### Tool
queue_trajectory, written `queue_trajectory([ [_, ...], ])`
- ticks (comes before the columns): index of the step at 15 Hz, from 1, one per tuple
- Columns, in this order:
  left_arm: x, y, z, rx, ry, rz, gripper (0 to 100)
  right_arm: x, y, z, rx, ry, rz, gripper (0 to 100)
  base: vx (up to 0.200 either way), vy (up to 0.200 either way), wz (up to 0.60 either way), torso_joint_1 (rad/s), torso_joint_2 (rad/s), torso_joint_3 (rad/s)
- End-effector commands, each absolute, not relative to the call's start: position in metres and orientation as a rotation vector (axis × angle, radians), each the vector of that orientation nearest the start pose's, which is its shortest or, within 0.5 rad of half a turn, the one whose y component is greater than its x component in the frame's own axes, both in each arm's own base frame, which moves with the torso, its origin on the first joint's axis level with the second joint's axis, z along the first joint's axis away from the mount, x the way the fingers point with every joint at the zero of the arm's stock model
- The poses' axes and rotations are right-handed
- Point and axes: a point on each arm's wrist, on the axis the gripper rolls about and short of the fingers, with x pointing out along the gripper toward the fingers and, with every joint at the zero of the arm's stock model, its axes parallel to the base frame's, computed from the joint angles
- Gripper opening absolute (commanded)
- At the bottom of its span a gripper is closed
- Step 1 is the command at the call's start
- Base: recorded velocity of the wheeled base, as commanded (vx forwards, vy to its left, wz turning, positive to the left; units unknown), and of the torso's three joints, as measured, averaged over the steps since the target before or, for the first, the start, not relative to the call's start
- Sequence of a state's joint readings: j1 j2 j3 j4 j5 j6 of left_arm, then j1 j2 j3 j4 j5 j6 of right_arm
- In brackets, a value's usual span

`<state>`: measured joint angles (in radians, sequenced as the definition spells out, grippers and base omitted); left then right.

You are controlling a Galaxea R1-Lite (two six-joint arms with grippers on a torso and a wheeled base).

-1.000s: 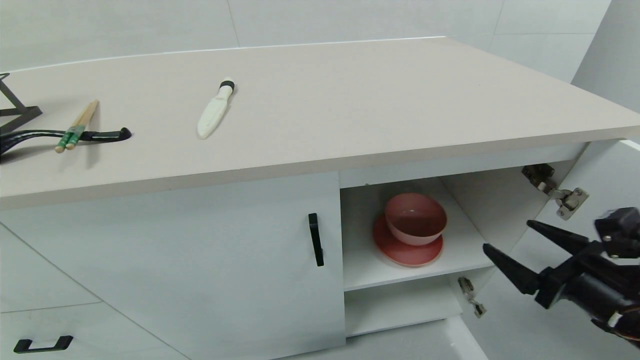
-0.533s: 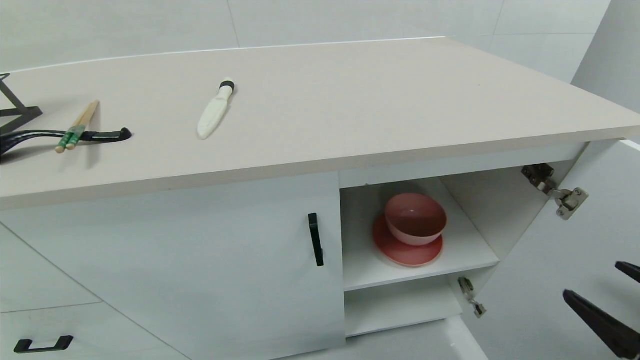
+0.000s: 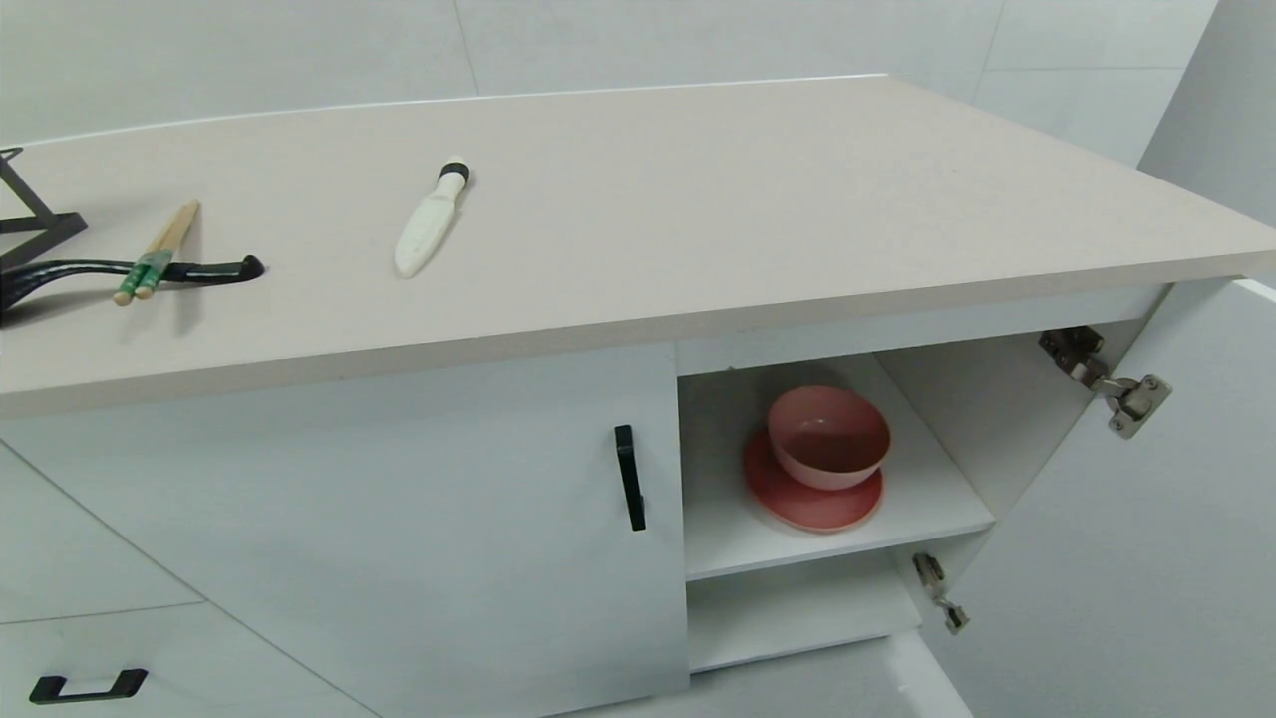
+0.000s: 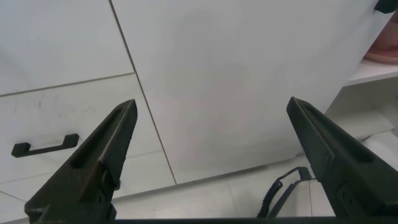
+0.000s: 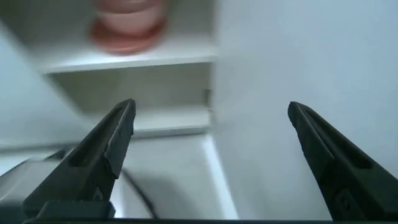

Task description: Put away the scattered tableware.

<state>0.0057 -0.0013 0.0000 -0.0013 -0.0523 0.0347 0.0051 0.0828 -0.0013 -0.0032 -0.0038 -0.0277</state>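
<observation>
White-tiled room; white cabinet [image 3: 399,519] under a beige tabletop [image 3: 748,199].

Left claw [image 4: 211,104]: spread wide, holding nothing, facing the cabinet's closed front, low by the floor. A black drawer pull [image 4: 45,148] sits at its lower left.

Right claw [image 5: 211,106]: spread wide, holding nothing, facing the open compartment; view blurred.

Head view, centre right: right cabinet door [image 3: 1146,558] swung open, left door shut with a black vertical handle [image 3: 628,491]. On the upper shelf [image 3: 937,504] a pink bowl [image 3: 827,437] stands on a pink plate [image 3: 797,507].

Tabletop, upper centre-left: cream knife [image 3: 429,221] lying flat, apart from the rest. Far left: chopsticks [image 3: 155,254] resting across a black utensil handle [image 3: 214,268].
</observation>
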Motion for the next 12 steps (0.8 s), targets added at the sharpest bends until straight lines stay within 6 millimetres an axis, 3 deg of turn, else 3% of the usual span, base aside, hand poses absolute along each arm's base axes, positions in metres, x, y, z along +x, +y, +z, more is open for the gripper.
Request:
queue_trajectory([
  [1,-0.0228,-0.0013,0.0756,0.037,-0.002,-0.046,100,-0.0227,0.0,0.075,-0.028,0.006,-0.011,100,0.0,0.0,0.0,0.0,0.0,0.0],
  [12,-0.0229,-0.0003,0.0759,0.031,-0.002,-0.003,100,-0.0227,0.0,0.075,-0.025,0.006,-0.011,100,-0.2,0.0,0.0,0.003,0.0,0.001],
])
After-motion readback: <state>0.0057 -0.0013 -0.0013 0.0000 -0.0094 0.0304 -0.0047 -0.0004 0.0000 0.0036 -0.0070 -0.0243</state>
